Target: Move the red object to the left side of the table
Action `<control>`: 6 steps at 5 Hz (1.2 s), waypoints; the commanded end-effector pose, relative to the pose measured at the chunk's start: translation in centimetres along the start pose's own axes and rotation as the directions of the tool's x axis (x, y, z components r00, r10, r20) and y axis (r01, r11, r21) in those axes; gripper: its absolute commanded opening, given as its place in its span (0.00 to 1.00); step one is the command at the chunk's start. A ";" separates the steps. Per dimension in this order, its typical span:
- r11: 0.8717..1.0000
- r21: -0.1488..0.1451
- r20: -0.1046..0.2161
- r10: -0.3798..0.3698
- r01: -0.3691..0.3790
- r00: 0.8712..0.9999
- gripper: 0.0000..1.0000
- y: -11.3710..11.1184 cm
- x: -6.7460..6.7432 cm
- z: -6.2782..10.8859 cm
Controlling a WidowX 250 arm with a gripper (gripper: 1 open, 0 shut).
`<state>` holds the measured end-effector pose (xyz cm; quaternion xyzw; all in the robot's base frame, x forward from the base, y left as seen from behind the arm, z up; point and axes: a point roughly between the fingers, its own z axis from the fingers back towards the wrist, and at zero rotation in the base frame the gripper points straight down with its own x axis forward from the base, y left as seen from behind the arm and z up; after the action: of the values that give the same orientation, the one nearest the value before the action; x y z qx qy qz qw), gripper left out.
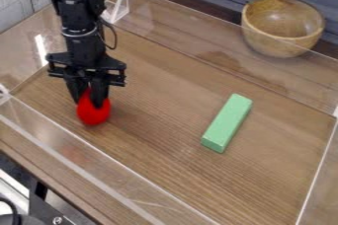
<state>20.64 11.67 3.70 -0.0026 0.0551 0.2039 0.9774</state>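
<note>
In the single camera view, the hand is pointed straight down and is clenched on the red object, whose upper part is hidden between the dark fingers. The object is gripped from above, presumably so that it can be carried across the table without being tipped or rolled. Whether its underside touches the wood cannot be told; it sits at or just above the surface.

Taking the green block as landmark, the red object is found well apart from it, far to the block's left in the picture and at about the same depth. The block lies flat, aslant, and is touched by nothing; it is not part of the task and is judged to be out of the way. The bowl stands beyond the block, up and to its right, outside the clear wall.

The red object is already held over the left part of the table, close to the left wall. The carry is judged hardly begun; what appears to remain is the carrying, a lowering and a release.
</note>
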 end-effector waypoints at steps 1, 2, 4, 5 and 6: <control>1.000 0.010 0.042 0.020 -0.020 0.999 0.00 0.6 0.6 1.2; 1.000 0.011 0.037 0.021 -0.021 0.999 0.00 0.6 0.5 1.2; 1.000 0.013 0.028 0.022 -0.022 0.999 0.00 0.6 0.2 1.3; 1.000 0.014 0.024 0.022 -0.022 0.999 0.00 0.5 0.1 1.3; 1.000 0.014 0.020 0.022 -0.022 1.000 0.00 0.5 0.0 1.3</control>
<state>20.15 11.58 3.77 -0.0018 0.0696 0.2068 0.9759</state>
